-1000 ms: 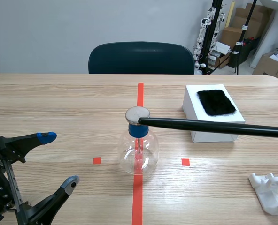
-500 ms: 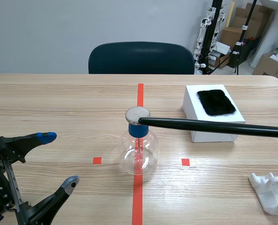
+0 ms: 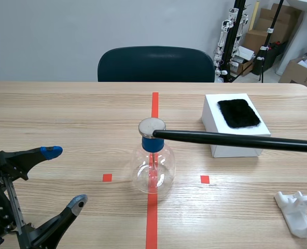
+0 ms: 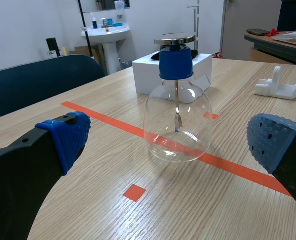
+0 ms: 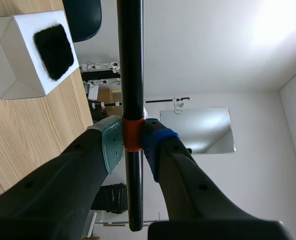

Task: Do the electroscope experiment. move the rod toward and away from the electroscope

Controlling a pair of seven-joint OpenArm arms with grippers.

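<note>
On the wooden tabletop [image 3: 50, 109], the black rod [image 3: 231, 139], clamped in the right pincer [image 5: 133, 142], is seen unmoved for a second, its tip at the cap [image 3: 151, 126] of the electroscope [image 3: 153, 168], the withdrawal judged still due, while the left pincer [image 3: 65, 177] is held apart.

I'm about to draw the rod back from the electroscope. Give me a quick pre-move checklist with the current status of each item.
1. Grip on the rod: the right gripper is shut on its orange band. Ok.
2. Rod tip at the electroscope: it sits at the edge of the top disc. Touching or just short of it: cannot tell.
3. Electroscope upright: ok.
4. Idle arm: the left gripper is open, apart from the electroscope and off the rod's line. Ok.
5. Clearance over the white box: the rod crosses in front of it in the scene view. Height gap: cannot tell.
</note>
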